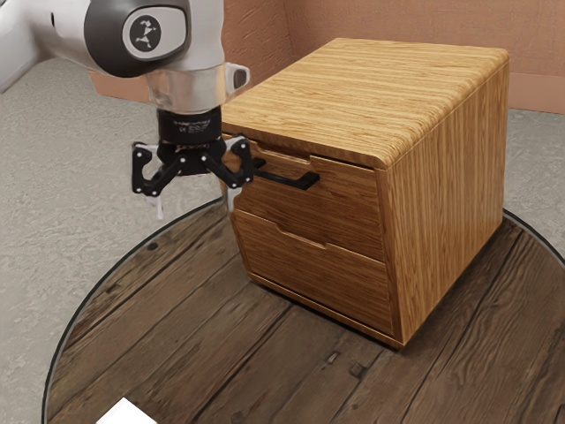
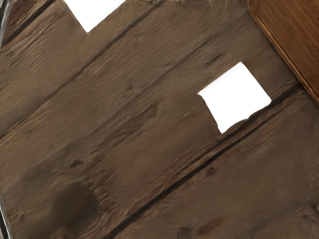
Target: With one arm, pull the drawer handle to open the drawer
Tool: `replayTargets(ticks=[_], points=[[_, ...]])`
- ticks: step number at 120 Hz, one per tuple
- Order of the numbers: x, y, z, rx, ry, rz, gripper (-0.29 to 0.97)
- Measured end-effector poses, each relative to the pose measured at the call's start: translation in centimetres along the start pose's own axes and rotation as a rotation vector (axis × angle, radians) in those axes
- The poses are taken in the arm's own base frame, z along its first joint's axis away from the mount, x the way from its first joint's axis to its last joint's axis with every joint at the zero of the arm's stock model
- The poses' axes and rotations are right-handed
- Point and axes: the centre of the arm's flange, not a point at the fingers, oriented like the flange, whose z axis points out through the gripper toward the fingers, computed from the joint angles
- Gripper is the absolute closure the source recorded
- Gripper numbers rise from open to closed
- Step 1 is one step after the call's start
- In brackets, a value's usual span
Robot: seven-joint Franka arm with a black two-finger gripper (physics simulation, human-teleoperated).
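Beside the drawer handle [image 1: 284,177], the tool [image 1: 195,201] hangs spread open above the table [image 1: 221,353] near its rim.

Round dark plank table [image 1: 265,362], white square [image 2: 234,94] lying on it — grey carpet [image 1: 62,194]

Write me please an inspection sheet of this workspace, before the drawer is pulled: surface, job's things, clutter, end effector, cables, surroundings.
Surface: round table of dark wooden planks, with stains and knots.
Job's things: light wooden two-drawer cabinet stands on the table; upper drawer looks shut; its black bar handle is not gripped; lower drawer looks shut.
Clutter: white square patch seen against the planks near the cabinet; what it is, cannot tell.
End effector: black end effector open, pointing down, beside the handle's end; contact unclear.
Cables: nothing seen.
Surroundings: grey floor, reddish wall.
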Motion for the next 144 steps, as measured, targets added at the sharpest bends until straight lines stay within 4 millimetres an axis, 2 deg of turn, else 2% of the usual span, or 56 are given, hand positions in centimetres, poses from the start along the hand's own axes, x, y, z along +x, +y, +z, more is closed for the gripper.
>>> replayTargets(ticks=[24, 30, 35, 39, 45, 52, 63, 76, 82, 88, 95, 102, 108, 120, 128, 144], points=[[0.3, 0.4, -0.5, -0.046, 0.028, -0.187, 0.0], [-0.1, 0.0, -1.6, -0.069, 0.044, -0.226, 0.0], [-1.2, -0.9, -3.7, -0.1, 0.093, -0.255, 0.0], [-2.8, -0.8, -5.1, -0.121, 0.135, -0.259, 0.0], [-5.6, 0.2, -6.5, -0.144, 0.179, -0.243, 0.0], [-8.1, 1.6, -7.1, -0.163, 0.211, -0.227, 0.0], [-9.4, 2.2, -7.5, -0.183, 0.237, -0.253, 0.0], [-11.2, 1.4, -8.9, -0.219, 0.271, -0.303, 0.0], [-12.5, 1.1, -8.3, -0.215, 0.285, -0.325, 0.0], [-14.1, -0.5, -4.7, -0.195, 0.295, -0.337, 0.0], [-13.4, -2.8, -1.4, -0.224, 0.287, -0.39, 0.0], [-12.4, -4.9, 0.4, -0.298, 0.274, -0.45, 0.0], [-10.3, -5.9, 1.0, -0.375, 0.261, -0.521, 0.0], [-7.8, -7.0, 0.1, -0.524, 0.238, -0.623, 0.0], [-7.6, -8.2, -1.5, -0.615, 0.24, -0.664, 0.0], [-7.7, -8.6, -3.0, -0.713, 0.239, -0.695, 0.0]])
